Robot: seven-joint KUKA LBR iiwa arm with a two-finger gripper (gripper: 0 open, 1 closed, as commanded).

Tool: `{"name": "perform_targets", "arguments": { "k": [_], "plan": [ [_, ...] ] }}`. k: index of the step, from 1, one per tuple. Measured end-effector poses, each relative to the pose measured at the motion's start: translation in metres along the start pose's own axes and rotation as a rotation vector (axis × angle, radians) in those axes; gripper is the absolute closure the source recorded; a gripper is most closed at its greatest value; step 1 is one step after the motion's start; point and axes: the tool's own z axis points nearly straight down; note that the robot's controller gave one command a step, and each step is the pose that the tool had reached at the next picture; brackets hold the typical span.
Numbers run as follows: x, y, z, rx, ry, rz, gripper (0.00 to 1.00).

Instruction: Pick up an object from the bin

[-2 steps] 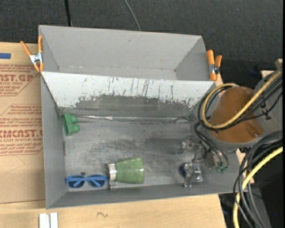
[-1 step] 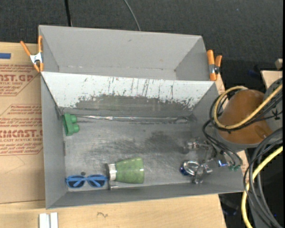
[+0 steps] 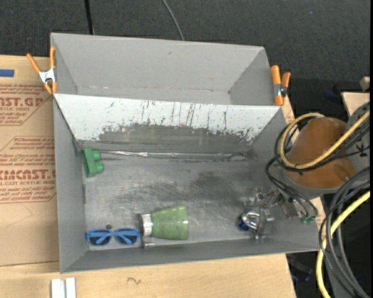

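My gripper (image 3: 259, 219) is low in the bin's front right corner, its metal fingers reaching down to the floor. A small blue thing (image 3: 244, 222) lies right at the fingertips on their left side; whether the fingers are round it I cannot tell. A green cup-like thing with a pale ribbed end (image 3: 168, 223) lies on its side at the front middle, well left of the gripper.
Blue sunglasses (image 3: 112, 236) lie in the front left corner, beside the green cup. A small green block (image 3: 92, 163) sits against the left wall near the back. The arm with its orange cover and cables comes in over the right rim.
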Motion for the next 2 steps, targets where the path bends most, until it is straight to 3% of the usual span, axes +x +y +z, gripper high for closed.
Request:
{"name": "perform_targets", "arguments": {
  "k": [1,2],
  "plan": [
    [-0.014,0.005,-0.13,0.0,0.005,-0.07,1.0],
    [-0.035,-0.001,-0.186,0.0,0.004,-0.145,1.0]
  ]
}}
